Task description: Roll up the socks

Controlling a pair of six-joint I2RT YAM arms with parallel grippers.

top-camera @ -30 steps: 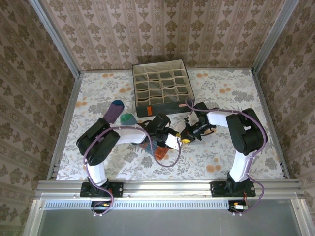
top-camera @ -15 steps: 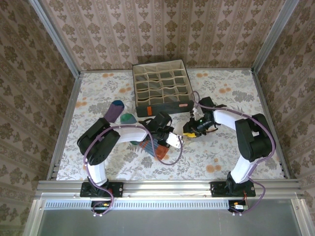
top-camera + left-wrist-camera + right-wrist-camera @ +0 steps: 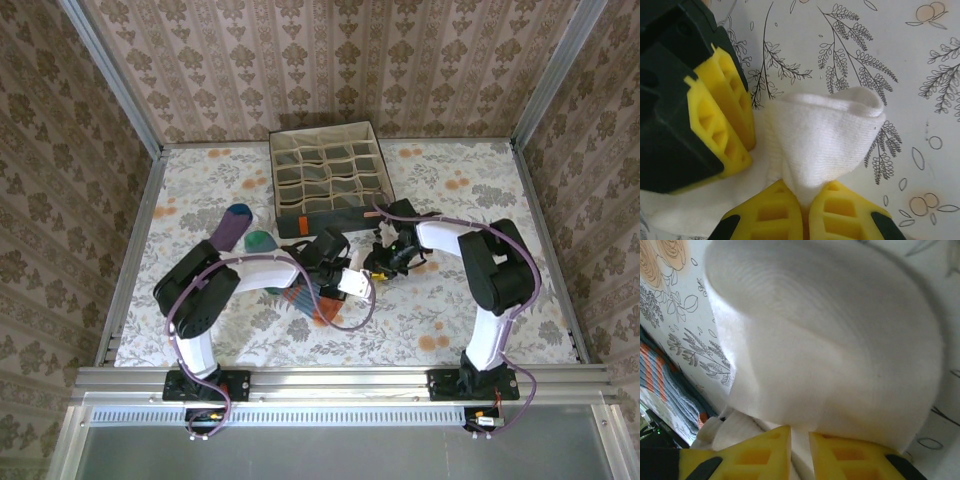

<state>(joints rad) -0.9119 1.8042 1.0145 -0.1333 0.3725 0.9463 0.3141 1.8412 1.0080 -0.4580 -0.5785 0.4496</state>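
- Evidently the step in hand is the start of the roll on the white sock [image 3: 825, 135]; the fabric is gathered and nothing is rolled yet.
- The white sock sits on the near side of the compartment box [image 3: 335, 222], close to its front wall. Part of it lies flat on the bench [image 3: 200, 190] and part is pulled up into a rounded fold.
- The left hand [image 3: 802, 192] is closed tight on that fold, which puckers where the yellow fingers [image 3: 775, 210] meet.
- The right hand [image 3: 800, 437] is part open, with white fabric between its fingers, not yet pinched. In the left wrist view it stands just beside the fold, touching the sock's edge.
- The striped sock [image 3: 305, 298] lies farther from the box than the white one, under the left arm, and looks unrolled.
- The purple sock [image 3: 230, 232] waits off the box's near-left corner, beside a green-toed piece of fabric [image 3: 260, 242].
- As I judge it, the next move calls for one hand to hold the fold as the core. The other hand should then turn the loose length over it.
- The two hands are crowded on a small, soft piece, so they need to move in step or the fabric will slip free.
- Two more socks remain after this one, so the task seems early.
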